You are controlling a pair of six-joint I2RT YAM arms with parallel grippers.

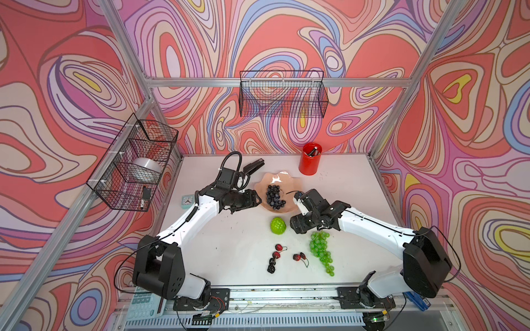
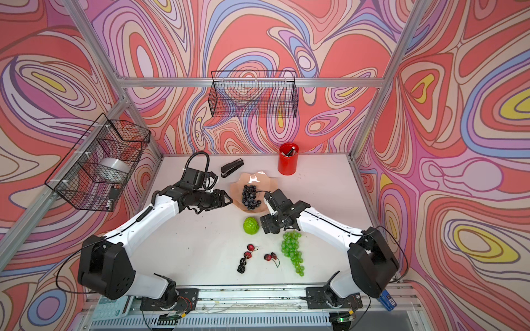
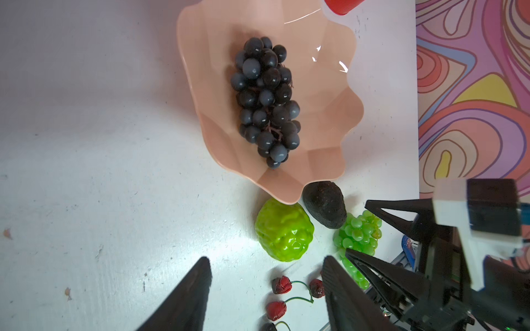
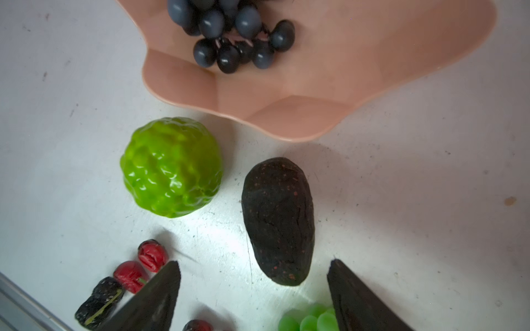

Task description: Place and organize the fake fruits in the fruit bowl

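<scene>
Right end effector [image 4: 254, 263] open and empty over the dark, pebbled plastic avocado [image 4: 276, 217].
Straddle its narrow width and close gently; its height above the fruit is hard to judge.

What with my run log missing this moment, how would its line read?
bowl: dark grapes in | avocado: on table | left gripper: open, empty | right gripper: open, empty

The glossy wavy-rimmed bowl [image 3: 329, 120] is peach-pink, its plastic grape bunch [image 3: 266, 100] dusky blue-purple, the bumpy round fruit [image 4: 172, 167] lime green, the avocado [image 4: 278, 220] black with rust flecks, the stemmed cherries [image 4: 152, 255] red and the tabletop [image 3: 100, 172] white.
</scene>
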